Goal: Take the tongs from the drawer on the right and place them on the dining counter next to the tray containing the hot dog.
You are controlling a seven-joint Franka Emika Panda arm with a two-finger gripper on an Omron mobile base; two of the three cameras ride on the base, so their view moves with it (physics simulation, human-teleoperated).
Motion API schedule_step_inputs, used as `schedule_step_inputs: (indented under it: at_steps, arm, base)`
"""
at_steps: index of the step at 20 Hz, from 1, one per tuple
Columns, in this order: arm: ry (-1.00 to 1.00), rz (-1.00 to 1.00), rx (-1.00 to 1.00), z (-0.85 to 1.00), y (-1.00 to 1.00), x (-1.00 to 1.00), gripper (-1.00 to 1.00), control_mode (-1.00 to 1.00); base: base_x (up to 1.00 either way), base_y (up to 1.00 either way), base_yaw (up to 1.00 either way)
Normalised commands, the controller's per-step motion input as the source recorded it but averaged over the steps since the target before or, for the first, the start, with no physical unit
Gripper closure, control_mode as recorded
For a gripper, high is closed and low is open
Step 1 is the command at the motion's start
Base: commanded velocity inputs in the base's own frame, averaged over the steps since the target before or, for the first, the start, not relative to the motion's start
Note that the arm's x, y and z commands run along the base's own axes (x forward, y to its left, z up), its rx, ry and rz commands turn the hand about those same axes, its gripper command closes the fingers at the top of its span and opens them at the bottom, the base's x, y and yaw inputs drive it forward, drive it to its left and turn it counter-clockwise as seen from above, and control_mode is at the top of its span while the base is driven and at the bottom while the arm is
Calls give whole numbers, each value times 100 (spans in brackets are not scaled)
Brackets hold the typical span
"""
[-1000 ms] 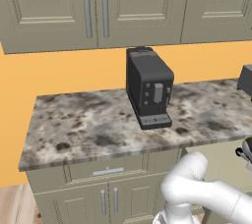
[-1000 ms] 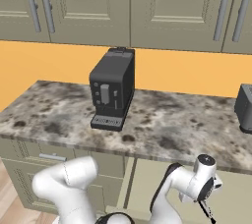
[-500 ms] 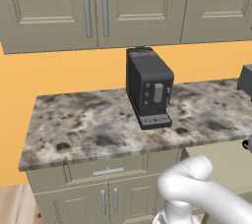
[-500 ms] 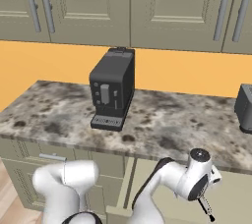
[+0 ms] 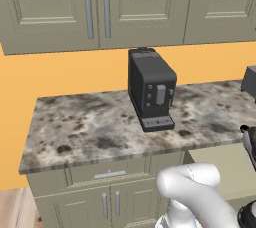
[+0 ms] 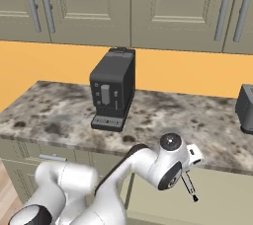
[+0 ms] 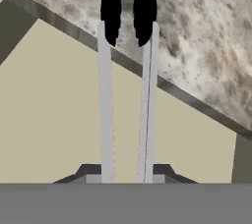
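My tool [image 7: 126, 181], clamped on the tongs [image 7: 127, 70], has risen above the open drawer [image 7: 64, 120] since earlier; the tongs' tips are clearly visible against the worktop [image 6: 207, 120]

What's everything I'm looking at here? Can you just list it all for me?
Tongs: one, silver arms with black tips, held in the gripper above the open drawer.
Drawer: one, pale beige inside, pulled out below the counter's right part.
Coffee machine: one, dark grey, standing on the counter near the wall.
Counter: one, grey-brown speckled stone, along the orange wall.
Dark appliance: one, dark grey, at the counter's right end, cut off by the picture's edge.
Upper cabinets: a row, beige-grey with metal bar handles, above the orange wall.
Lower cabinets: beige-grey, under the counter, with a closed drawer and doors.
Gripper: one, on the white arm, shut on the tongs.
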Motion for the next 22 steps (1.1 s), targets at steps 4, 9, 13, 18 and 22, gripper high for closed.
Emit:
schedule_step_inputs:
  at_steps: [4, 9, 13, 18, 22]
  arm:
    - [-18, 0, -11, 91, 93, 0, 100, -100]
    - [-27, -3, -9, 87, 100, 0, 100, -100]
    - [-27, -4, -2, 86, 100, 0, 100, -100]
    - [-26, -6, 1, 75, 72, -4, 100, -100]
    - [-29, -6, 2, 40, 33, -11, 100, -100]
  base:
    - [0, 0, 0]
    - [0, 0, 0]
    - [0, 0, 0]
    - [0, 0, 0]
    - [0, 0, 0]
